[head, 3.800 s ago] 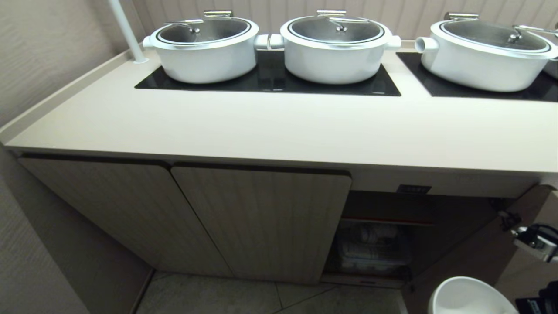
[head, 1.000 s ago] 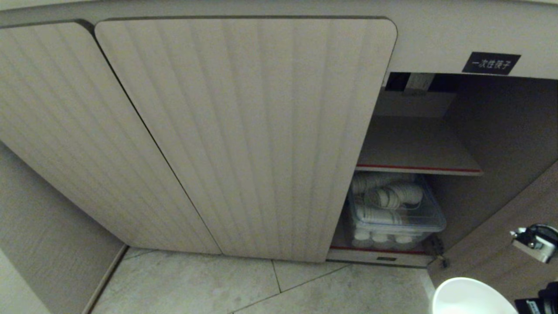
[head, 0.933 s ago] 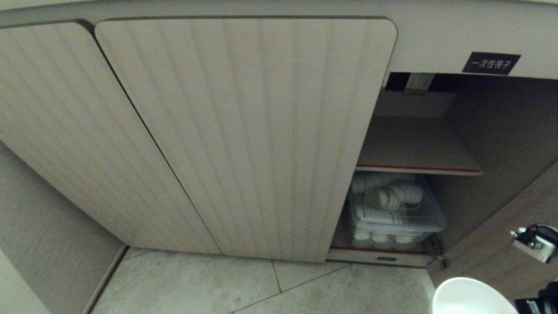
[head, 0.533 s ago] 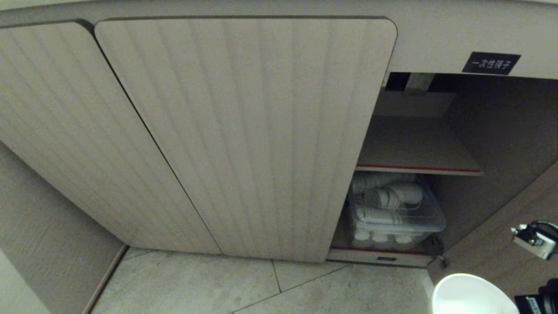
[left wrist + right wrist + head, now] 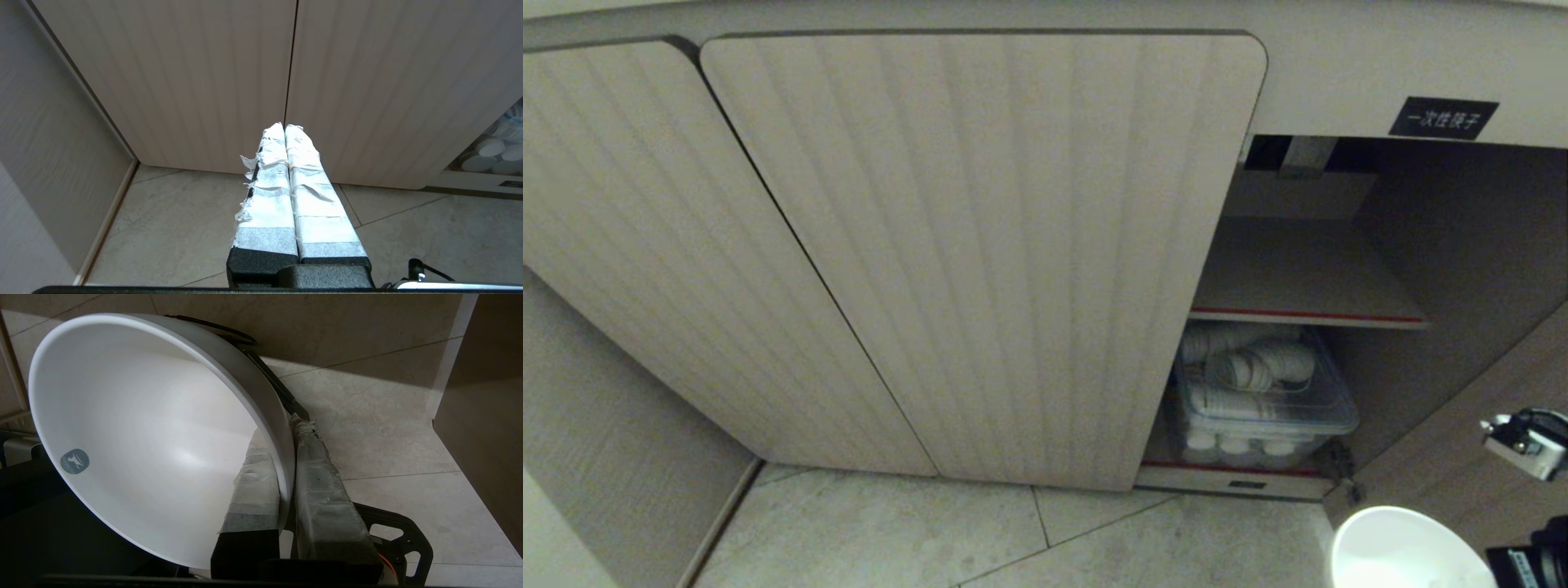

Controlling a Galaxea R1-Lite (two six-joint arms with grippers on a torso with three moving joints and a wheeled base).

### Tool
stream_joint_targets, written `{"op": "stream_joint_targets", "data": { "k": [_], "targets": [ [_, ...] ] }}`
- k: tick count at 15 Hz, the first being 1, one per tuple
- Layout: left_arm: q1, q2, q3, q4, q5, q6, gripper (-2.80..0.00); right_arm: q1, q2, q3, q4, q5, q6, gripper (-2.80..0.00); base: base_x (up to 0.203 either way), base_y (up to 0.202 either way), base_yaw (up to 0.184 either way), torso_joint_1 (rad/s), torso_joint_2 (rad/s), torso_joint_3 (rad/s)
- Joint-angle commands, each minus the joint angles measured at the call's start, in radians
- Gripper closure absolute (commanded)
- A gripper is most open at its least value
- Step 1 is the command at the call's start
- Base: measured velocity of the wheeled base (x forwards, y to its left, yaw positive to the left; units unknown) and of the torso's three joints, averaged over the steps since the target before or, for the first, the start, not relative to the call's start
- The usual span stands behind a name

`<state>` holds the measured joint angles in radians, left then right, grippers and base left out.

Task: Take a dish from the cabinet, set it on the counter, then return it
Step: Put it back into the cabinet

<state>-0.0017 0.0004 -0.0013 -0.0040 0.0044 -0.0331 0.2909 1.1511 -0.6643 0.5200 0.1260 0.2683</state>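
The dish (image 5: pixel 135 428), a plain white deep bowl, hangs tilted above the tiled floor, and my right gripper (image 5: pixel 284 435) is shut on its rim, one finger inside and one outside. In the head view the dish (image 5: pixel 1406 549) sits at the lower right corner, in front of the cabinet (image 5: pixel 980 245) and below its open right compartment. The red-edged shelf (image 5: pixel 1303 282) in that compartment is bare. My left gripper (image 5: pixel 284 126) is shut and empty, parked low and pointing at the seam between the two closed fluted doors. The counter is out of view.
A clear plastic box (image 5: pixel 1262 396) of ribbed white cups fills the bottom of the open compartment. A black label (image 5: pixel 1443 118) sits above the opening. The swung-open door (image 5: pixel 1437 465) stands at the right, close to the dish. A wall (image 5: pixel 596 457) borders the left.
Since the earliest frame the camera has dropped from the countertop and pots to the cabinet front. Over the last second the held dish and right arm have only crept slightly upward in view.
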Motion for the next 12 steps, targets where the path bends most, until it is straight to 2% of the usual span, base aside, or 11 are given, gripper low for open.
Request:
{"op": "stream_joint_targets", "data": {
  "k": [1,6,12],
  "targets": [
    [0.000,0.000,0.000,-0.001,0.000,-0.001,0.00,-0.001,-0.004,0.011,0.005,-0.005,0.002,0.00,0.000,0.000,0.000,0.000,0.00,0.000],
    [0.000,0.000,0.001,-0.001,0.000,-0.001,0.00,-0.001,-0.004,0.008,-0.002,-0.017,0.008,0.00,0.000,0.000,0.000,0.000,0.00,0.000],
    [0.000,0.000,0.000,-0.001,0.000,-0.001,0.00,-0.006,-0.004,0.001,-0.008,-0.020,0.084,0.00,0.000,0.000,0.000,0.000,0.00,0.000]
  ]
}}
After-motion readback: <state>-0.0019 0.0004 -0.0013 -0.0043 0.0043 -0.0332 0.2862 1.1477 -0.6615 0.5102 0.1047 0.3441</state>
